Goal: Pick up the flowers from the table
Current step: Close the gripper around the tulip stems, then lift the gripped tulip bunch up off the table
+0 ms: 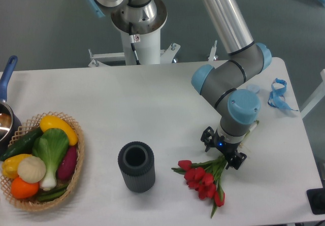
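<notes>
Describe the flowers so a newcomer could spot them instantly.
On the white table, look near the front edge, right of the dark ribbed vase and under the gripper. The flowers lie flat there: red tulips on green stems, the only red bunch on that side.
</notes>
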Motion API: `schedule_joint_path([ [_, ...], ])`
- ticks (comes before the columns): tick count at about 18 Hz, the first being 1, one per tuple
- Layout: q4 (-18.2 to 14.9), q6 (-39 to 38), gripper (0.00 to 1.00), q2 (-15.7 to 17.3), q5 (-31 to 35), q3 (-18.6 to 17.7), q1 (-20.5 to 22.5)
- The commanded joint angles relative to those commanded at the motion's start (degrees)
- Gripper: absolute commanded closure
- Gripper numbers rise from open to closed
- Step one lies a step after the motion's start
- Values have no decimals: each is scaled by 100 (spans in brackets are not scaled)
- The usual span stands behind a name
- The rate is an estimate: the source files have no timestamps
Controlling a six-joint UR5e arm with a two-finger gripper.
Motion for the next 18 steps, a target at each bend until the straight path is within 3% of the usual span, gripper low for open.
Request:
schedule_joint_path([
  [2,-9,-9,60,18,0,35,9],
  [6,-9,-9,65,105,-35,79,17],
  [7,-9,-44,71,193,-44,114,18],
  [11,-9,-106,71,412,-210,176,35],
  [18,-9,-1036,71,1362,-1992,290,97],
])
